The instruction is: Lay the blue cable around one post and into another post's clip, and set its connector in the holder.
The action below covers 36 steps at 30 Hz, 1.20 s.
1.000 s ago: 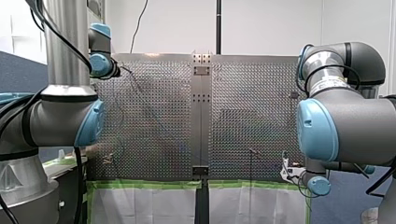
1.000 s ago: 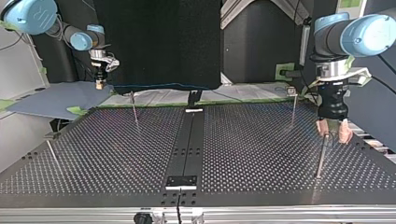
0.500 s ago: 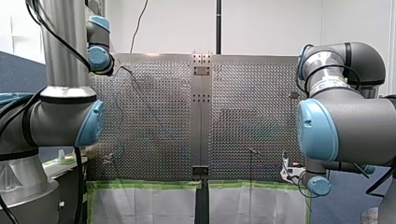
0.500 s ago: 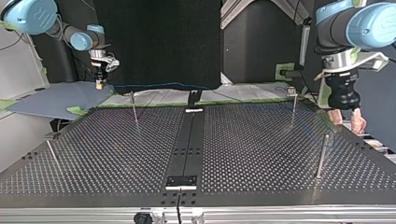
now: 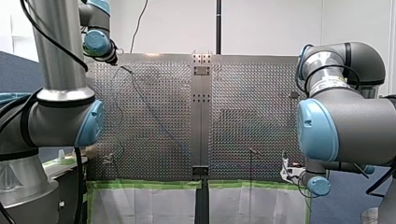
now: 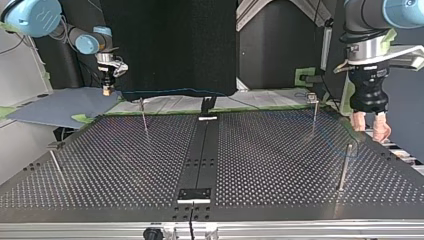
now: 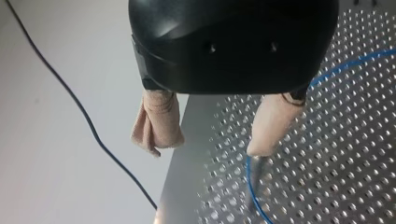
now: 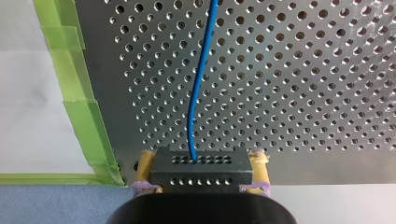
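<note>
In the right wrist view my right gripper [image 8: 201, 158] is shut on a black connector block [image 8: 198, 171], gripped between yellow pads. The blue cable [image 8: 198, 84] runs from the block out over the perforated table. In the top view this gripper [image 6: 106, 90] hangs past the table's far left corner. My left gripper [image 6: 370, 130] is open with beige pads, above and beyond the near right post [image 6: 344, 167]. A faint loop of cable [image 6: 334, 142] lies at that post. In the left wrist view the gripper [image 7: 210, 144] holds nothing, and the cable [image 7: 250, 186] passes under one fingertip.
Thin posts stand at the far left [image 6: 144, 114], far right [image 6: 314, 110] and near left [image 6: 55, 162] of the top view. A dark centre rail carries a black bracket [image 6: 195, 194] near the front edge. Green tape [image 8: 79, 93] lines the table's edge.
My left gripper has risen from the near right post and drifted toward the top view's right, still open. My right gripper and the connector have not moved.
</note>
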Available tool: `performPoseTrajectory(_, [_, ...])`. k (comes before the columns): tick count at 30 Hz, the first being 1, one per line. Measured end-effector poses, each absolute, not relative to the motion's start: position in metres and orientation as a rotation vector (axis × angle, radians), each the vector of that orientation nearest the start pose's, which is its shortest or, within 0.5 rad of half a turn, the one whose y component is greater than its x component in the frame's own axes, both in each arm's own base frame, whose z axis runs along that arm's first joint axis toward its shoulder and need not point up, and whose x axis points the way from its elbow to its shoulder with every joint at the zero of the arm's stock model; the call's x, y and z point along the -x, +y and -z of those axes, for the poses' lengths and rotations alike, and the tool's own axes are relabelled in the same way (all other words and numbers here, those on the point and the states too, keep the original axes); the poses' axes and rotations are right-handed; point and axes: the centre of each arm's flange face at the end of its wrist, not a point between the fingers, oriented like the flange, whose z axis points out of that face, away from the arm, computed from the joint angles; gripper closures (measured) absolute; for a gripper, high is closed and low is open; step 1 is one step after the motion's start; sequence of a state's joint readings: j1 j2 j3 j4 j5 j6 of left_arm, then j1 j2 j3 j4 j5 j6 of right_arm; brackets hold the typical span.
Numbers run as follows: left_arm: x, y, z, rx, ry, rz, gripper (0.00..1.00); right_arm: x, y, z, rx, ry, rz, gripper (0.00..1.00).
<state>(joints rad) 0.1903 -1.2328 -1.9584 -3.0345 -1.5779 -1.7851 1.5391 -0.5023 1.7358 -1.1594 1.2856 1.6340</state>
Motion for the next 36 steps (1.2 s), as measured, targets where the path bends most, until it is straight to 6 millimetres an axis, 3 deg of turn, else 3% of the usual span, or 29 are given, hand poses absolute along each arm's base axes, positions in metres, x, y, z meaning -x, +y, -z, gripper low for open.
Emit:
performPoseTrajectory(6, [-0.376, -0.064, -0.471, 0.256, 1.495, -0.020, 0.00, -0.143, -0.595, 0.110, -1.420, -1.197, -1.411, 1.00])
performPoseTrajectory(16, [-0.387, -0.057, -0.487, 0.238, 1.543, -0.121, 0.00, -0.144, -0.595, 0.110, -1.423, -1.193, -1.421, 1.00])
performPoseTrajectory(36, [-0.386, -0.082, -0.543, 0.009, 1.580, -0.140, 0.00, -0.144, -0.595, 0.110, -1.423, -1.193, -1.423, 1.00])
